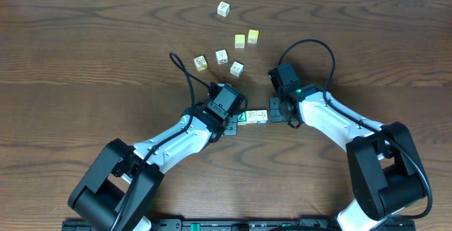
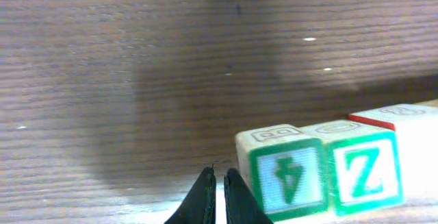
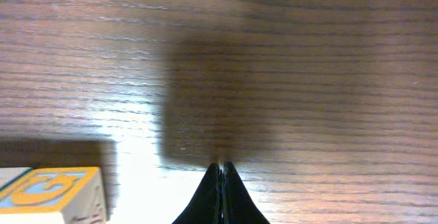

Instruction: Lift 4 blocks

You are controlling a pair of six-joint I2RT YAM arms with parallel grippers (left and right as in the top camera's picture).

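Both arms met at mid-table. The left gripper [image 1: 236, 121] had its jaws closed on nothing, tips just beside one end of a short row of blocks [image 1: 253, 117]. The right gripper [image 1: 272, 113], also closed and empty, stood at the row's other end. Seen from the left wrist, a green 4 block [image 2: 284, 174] touched a green Z block [image 2: 363, 170]. Beyond lay bare wood, then six loose cubes [image 1: 236, 68], well apart from the row, short of the far edge of the table [image 1: 70, 40].
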